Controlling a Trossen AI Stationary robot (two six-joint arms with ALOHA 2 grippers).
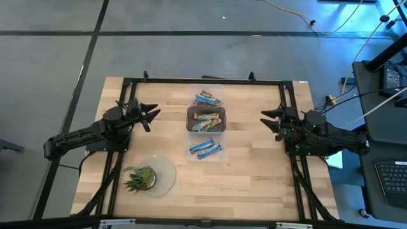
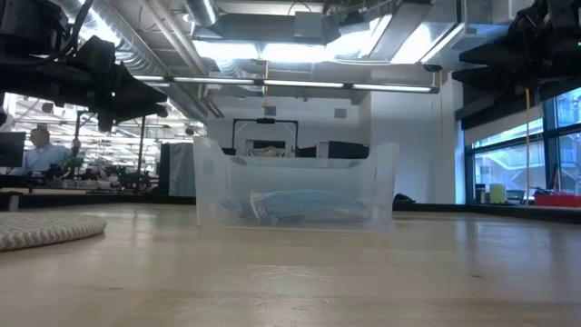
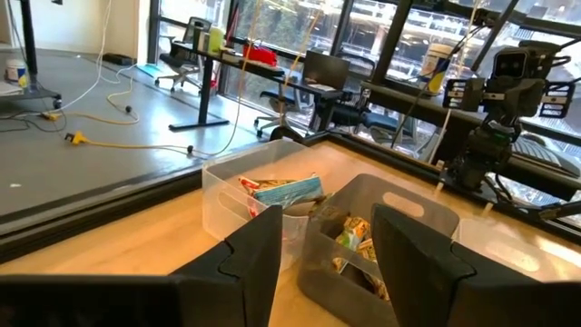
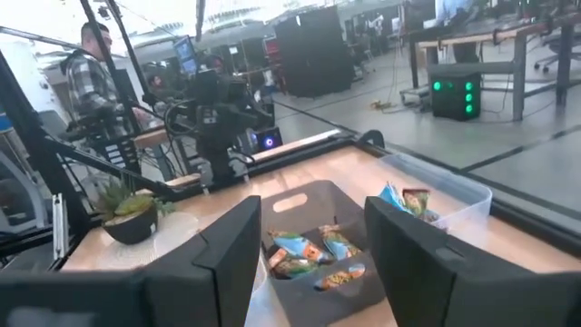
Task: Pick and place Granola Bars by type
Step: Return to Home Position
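While seemingly empty, left end effector [image 1: 152, 118] and right end effector [image 1: 266, 121] gape.

Wooden desk [image 1: 254, 172], clear bin [image 1: 220, 92], dark bin [image 1: 189, 119] and second clear bin [image 1: 219, 142] lined up mid-desk, round mat [image 1: 168, 173] near its left front.

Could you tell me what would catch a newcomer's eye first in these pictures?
Three bins line the middle of the table: the far clear bin with red-and-blue bars, the dark bin with yellow bars, and the near clear bin with blue bars. The left gripper and right gripper hang open and empty on either side of the dark bin. A potted plant sits on a round mat by the left arm.
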